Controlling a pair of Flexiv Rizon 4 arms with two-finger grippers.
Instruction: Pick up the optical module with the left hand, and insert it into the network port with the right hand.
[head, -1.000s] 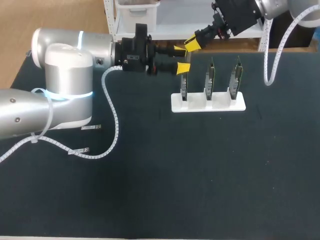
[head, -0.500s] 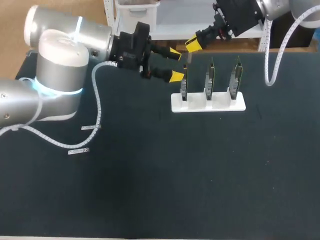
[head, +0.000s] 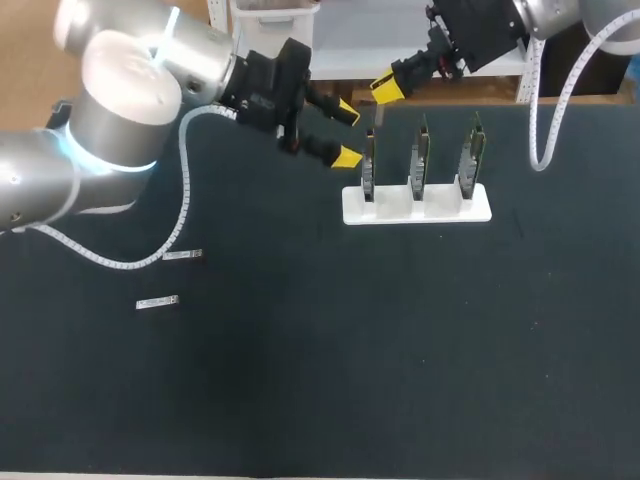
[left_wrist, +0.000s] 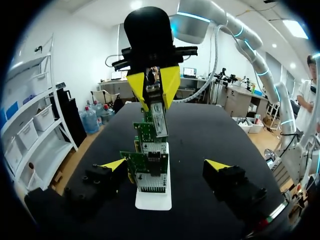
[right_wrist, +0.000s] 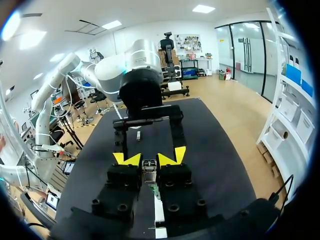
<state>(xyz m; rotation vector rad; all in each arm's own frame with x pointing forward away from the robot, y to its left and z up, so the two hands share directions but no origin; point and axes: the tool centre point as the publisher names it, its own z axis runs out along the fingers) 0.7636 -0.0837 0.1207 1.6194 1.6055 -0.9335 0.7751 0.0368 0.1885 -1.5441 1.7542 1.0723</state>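
**Optical module held by the right end effector above the board row**

The optical module (head: 372, 108) is a small, slim bar of silver-grey metal with a darker end. That darker end is pinched between the two yellow tips of the right end effector (head: 386, 88), which is closed on it from both sides. The bar hangs down from the tips with its long side nearly upright.

In the right wrist view the right end effector (right_wrist: 149, 159) shows the optical module (right_wrist: 148, 166) as a narrow grey block, exactly in the gap between the fingers.

In the left wrist view the optical module (left_wrist: 159, 119) points down from the right end effector (left_wrist: 152, 85) toward the top edges of the circuit boards (left_wrist: 148, 167). I cannot tell if it touches them.

On the dark worktop (head: 400, 350) the white holder (head: 415, 207) lies at about 1 o'clock from the middle. It carries three green circuit boards (head: 422, 155) standing upright in a row. The module is over the board at the 9 o'clock end of this row.

The left end effector (head: 348, 133) is at about 10 o'clock from the holder, just beside that same board. Its fingers are spread wide and hold nothing. From its own camera the left end effector (left_wrist: 165, 164) has one yellow tip on each side of the nearest board, not touching it.

Two silver pieces (head: 182, 256), similar in shape, lie flat on the worktop at about 9 o'clock, well apart from the holder
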